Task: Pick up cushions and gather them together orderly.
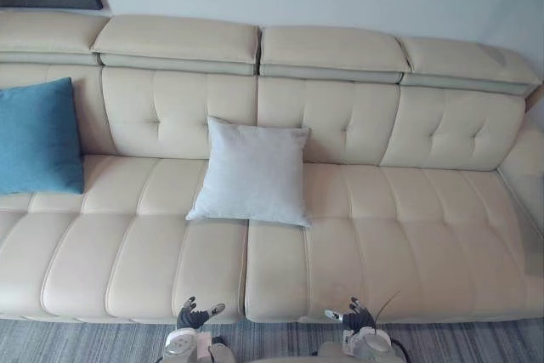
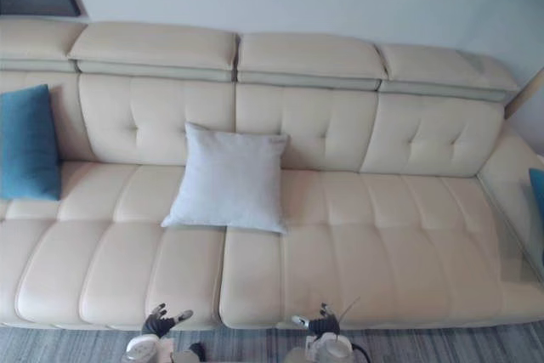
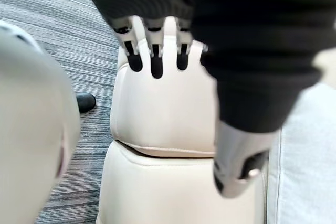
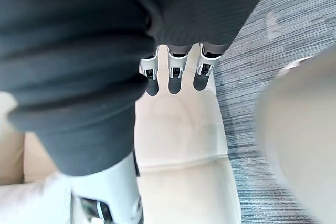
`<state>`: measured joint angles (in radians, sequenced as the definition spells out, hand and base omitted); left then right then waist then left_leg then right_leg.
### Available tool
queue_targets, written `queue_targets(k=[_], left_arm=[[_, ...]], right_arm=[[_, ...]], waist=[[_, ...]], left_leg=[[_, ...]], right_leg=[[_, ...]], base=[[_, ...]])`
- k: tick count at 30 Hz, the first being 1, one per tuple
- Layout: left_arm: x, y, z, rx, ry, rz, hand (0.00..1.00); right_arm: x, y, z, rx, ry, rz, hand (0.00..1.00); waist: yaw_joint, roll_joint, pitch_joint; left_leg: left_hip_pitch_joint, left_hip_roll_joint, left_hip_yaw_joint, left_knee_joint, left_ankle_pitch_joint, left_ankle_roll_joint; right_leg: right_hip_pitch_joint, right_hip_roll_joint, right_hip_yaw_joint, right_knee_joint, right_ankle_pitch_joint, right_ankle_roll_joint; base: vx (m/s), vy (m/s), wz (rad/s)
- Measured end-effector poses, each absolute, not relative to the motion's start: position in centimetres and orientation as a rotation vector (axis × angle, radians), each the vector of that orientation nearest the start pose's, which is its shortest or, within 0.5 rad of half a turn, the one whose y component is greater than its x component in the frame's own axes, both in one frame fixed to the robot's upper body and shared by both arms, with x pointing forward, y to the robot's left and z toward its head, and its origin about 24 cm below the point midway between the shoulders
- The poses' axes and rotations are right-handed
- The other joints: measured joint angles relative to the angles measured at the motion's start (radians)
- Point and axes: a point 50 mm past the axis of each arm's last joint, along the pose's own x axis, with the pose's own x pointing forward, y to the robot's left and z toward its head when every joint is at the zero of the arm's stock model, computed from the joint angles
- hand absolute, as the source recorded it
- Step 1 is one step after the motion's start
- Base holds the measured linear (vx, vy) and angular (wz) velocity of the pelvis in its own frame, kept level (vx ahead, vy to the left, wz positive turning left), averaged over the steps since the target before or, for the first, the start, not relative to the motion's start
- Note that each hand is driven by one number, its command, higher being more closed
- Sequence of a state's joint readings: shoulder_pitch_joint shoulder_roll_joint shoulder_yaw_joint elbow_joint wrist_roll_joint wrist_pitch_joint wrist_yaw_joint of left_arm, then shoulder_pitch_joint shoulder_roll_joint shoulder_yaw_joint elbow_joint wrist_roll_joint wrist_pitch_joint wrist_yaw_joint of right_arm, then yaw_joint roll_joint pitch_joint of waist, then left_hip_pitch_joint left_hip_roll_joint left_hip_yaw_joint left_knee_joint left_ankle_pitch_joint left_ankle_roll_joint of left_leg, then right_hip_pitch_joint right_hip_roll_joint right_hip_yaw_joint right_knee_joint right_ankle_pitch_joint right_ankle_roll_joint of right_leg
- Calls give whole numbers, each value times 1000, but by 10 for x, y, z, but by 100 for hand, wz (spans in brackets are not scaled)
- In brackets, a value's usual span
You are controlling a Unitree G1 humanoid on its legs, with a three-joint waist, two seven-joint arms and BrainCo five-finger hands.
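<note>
Three cushions lie on the cream sofa [image 1: 408, 210]: a grey cushion [image 1: 252, 172] leans on the backrest at the middle of the seat, a blue cushion [image 1: 36, 136] stands at the left end, well apart from it, and the edge of a second blue cushion [image 2: 537, 189] shows at the right end. The left hand [image 1: 194, 316] and right hand [image 1: 355, 319] hover by the sofa's front edge above the striped rug [image 3: 63, 35], fingers [image 3: 156, 56] straight and relaxed, holding nothing.
</note>
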<state>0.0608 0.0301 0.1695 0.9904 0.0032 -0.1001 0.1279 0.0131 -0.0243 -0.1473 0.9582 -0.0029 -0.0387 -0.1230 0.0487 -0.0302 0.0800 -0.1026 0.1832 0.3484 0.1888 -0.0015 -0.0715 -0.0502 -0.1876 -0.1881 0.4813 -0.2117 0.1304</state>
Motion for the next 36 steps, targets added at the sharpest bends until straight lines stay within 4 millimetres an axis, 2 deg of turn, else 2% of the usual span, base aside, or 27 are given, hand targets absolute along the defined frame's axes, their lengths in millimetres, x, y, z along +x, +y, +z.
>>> queue_targets(k=[1, 2, 3, 4, 6, 7, 8, 9, 11, 12, 13, 14, 15, 19, 22, 25, 26, 28, 29, 30, 32, 33, 34, 36], left_arm=[[121, 192, -150, 11, 944, 308, 0], [124, 191, -149, 14, 941, 297, 0], [124, 190, -149, 15, 940, 294, 0], [124, 188, -150, 22, 946, 279, 0], [119, 190, -152, 38, 965, 271, 0], [118, 191, -152, 45, 969, 267, 0], [119, 191, -151, 44, 961, 265, 0], [120, 192, -151, 42, 958, 271, 0], [120, 193, -151, 38, 957, 281, 0], [118, 194, -151, 27, 960, 295, 0], [117, 194, -152, 19, 962, 305, 0], [116, 193, -152, -15, 961, 332, 0], [112, 199, -152, -18, 965, 360, 0], [108, 204, -152, -13, 973, 373, 0], [105, 201, -154, -22, 987, 371, 0], [100, 192, -157, -45, 1011, 364, 0], [96, 189, -159, -47, 1031, 356, 0], [97, 187, -160, -64, 1040, 365, 0], [98, 186, -160, -66, 1043, 364, 0], [98, 186, -160, -66, 1044, 361, 0], [98, 184, -161, -66, 1052, 348, 0], [99, 183, -161, -69, 1049, 341, 0], [101, 183, -160, -71, 1044, 333, 0], [106, 181, -159, -68, 1032, 321, 0]], right_arm=[[146, -189, -142, -39, 919, -256, 0], [153, -191, -139, -62, 903, -246, 0], [154, -192, -139, -76, 902, -242, 0], [156, -195, -139, -103, 904, -237, 0], [148, -198, -143, -117, 939, -239, 0], [143, -202, -144, -125, 957, -248, 0], [142, -202, -144, -123, 959, -252, 0], [141, -209, -144, -119, 960, -284, 0], [141, -210, -144, -116, 961, -297, 0], [138, -208, -145, -111, 965, -296, 0], [137, -206, -145, -108, 965, -295, 0], [134, -201, -147, -93, 974, -289, 0], [124, -190, -151, -65, 1001, -276, 0], [116, -185, -154, -48, 1025, -270, 0], [110, -190, -155, -32, 1036, -302, 0], [105, -193, -156, -29, 1047, -314, 0], [106, -195, -156, -27, 1045, -324, 0], [107, -198, -155, -31, 1040, -323, 0], [108, -197, -155, -31, 1038, -320, 0], [109, -198, -155, -32, 1036, -319, 0], [119, -196, -152, -38, 1011, -300, 0], [123, -195, -151, -38, 1003, -296, 0], [130, -195, -149, -36, 986, -295, 0], [123, -200, -151, -23, 1009, -327, 0]], waist=[[7, 8, 3], [7, 27, 14], [7, 31, 23], [4, 49, 46], [0, 54, 48], [-4, 48, 49], [-7, 44, 50], [-8, 35, 54], [-6, 26, 57], [-6, 26, 57], [-6, 29, 56], [-6, 39, 60], [-10, 19, 47], [-14, -5, 28], [-18, 9, 1], [-18, 33, -24], [-18, 45, -31], [-18, 54, -33], [-14, 57, -33], [-14, 58, -34], [-9, 66, -35], [-7, 70, -33], [-13, 84, -25], [-13, 70, -20]], left_leg=[[-24, 0, 3, -2, 8, -13], [-48, 14, -3, -10, 25, -29], [-53, 19, -4, -15, 36, -36], [-47, 38, -10, -35, 66, -38], [-17, 39, -29, -95, 120, -44], [-18, 33, -63, -120, 148, -50], [-28, 30, -82, -99, 131, -46], [-39, 0, -118, -11, 52, -38], [-37, -24, -141, 75, -26, -33], [-30, -41, -178, 168, -128, -32], [-25, -42, -188, 179, -157, -36], [-17, -45, -192, 185, -220, -39], [-11, -69, -166, 165, -227, -30], [12, -104, -140, 110, -228, -29], [23, -112, -120, 94, -230, -20], [62, -101, -82, 85, -222, -2], [76, -96, -82, 74, -221, -2], [88, -82, -73, 74, -221, -2], [104, -66, -33, 70, -221, -2], [108, -59, -19, 70, -221, -2], [113, -24, 68, 65, -221, -1], [115, -13, 106, 58, -219, 2], [114, 1, 146, 49, -217, 4], [159, -27, 227, 18, -219, 1]], right_leg=[[3, 10, -11, -57, -31, -12], [26, 35, -23, -147, -38, -25], [34, 45, -24, -181, -37, -32], [50, 68, -29, -217, -14, -62], [53, 80, -43, -219, -7, -74], [47, 77, -60, -219, -6, -82], [38, 69, -65, -216, -9, -89], [22, 49, -54, -216, 1, -98], [12, 31, -27, -216, 9, -94], [-9, 30, 18, -216, 17, -81], [-17, 34, 32, -216, 21, -74], [-27, 49, 73, -218, 30, -65], [-36, 41, 116, -253, 60, -53], [-34, 33, 142, -288, 107, -67], [-31, 35, 155, -321, 135, -38], [-16, 59, 193, -346, 137, -40], [-20, 72, 212, -351, 143, -49], [-25, 93, 242, -359, 157, -69], [-41, 118, 276, -361, 175, -88], [-51, 126, 278, -360, 185, -90], [-125, 169, 213, -338, 247, -107], [-152, 178, 130, -344, 274, -138], [-171, 156, -51, -325, 234, -198], [-170, 73, -397, -222, 96, -244]], base=[[-207, -212, -17], [-235, -196, -11], [-250, -143, -3], [-269, -102, -2], [-295, -88, 17], [-265, -43, 25], [-312, 29, 9], [-177, 87, -16], [-148, 152, -39], [-105, 160, -58], [-117, 274, -87], [-69, 205, -84], [-68, 246, -82], [23, 131, -39], [148, 41, -23], [197, 19, -48], [212, -14, -62], [185, -46, -89], [129, -41, -114], [84, -33, -155], [58, -38, -165], [68, -89, -158], [62, -137, -135], [68, -186, -115]])
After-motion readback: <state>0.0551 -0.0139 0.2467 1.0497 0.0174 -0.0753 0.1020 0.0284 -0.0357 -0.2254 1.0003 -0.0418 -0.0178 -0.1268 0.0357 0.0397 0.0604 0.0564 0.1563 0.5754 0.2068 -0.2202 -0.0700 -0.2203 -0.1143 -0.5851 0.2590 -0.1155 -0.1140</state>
